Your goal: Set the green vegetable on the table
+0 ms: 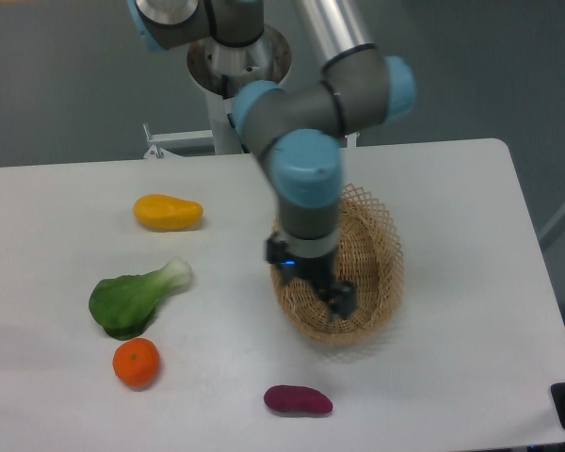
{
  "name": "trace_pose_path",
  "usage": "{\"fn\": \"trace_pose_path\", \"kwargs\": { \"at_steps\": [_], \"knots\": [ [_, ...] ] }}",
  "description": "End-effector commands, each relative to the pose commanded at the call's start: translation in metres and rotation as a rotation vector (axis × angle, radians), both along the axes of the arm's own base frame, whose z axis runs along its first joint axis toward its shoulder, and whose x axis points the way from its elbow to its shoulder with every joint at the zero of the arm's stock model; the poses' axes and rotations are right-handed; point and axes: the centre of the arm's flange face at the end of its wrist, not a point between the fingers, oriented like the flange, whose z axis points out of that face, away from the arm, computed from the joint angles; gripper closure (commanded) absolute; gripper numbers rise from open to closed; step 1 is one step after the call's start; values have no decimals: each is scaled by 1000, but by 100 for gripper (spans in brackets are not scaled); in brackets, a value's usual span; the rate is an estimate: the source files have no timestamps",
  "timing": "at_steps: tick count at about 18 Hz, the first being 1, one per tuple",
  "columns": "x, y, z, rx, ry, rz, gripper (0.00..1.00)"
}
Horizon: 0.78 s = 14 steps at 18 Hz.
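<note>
Green veg (pixel 132 299) lies on bench (pixel 452 188), left, w/ orange (pixel 136 363) just near of it. My gripper (pixel 337 303) sits over basket (pixel 381 273), holding nothing (jaw gap unclear). I'd lift straight up, avoiding the rim.

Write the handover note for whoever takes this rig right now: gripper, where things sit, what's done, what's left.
Gripper: above the wicker basket, nothing visibly held; whether it is open or shut cannot be told from this view.
Green vegetable: lying on the table, left of the basket, stem end pointing toward the basket, just above the orange.
Also on the table: yellow fruit, purple sweet potato.
Done: the vegetable appears placed on the table.
Left: probably only moving the arm away from over the basket.
</note>
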Motion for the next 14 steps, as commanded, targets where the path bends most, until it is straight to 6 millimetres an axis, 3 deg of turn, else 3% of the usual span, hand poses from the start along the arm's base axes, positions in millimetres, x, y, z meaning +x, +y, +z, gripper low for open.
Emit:
{"fn": "trace_pose_path", "kwargs": {
  "at_steps": [5,10,14],
  "knots": [
    [-71,-46,-1,-18,26,-60,0],
    [-125,-60,12,-55,-29,-44,0],
    [-149,-67,12,-60,-32,-53,0]
  ]
}}
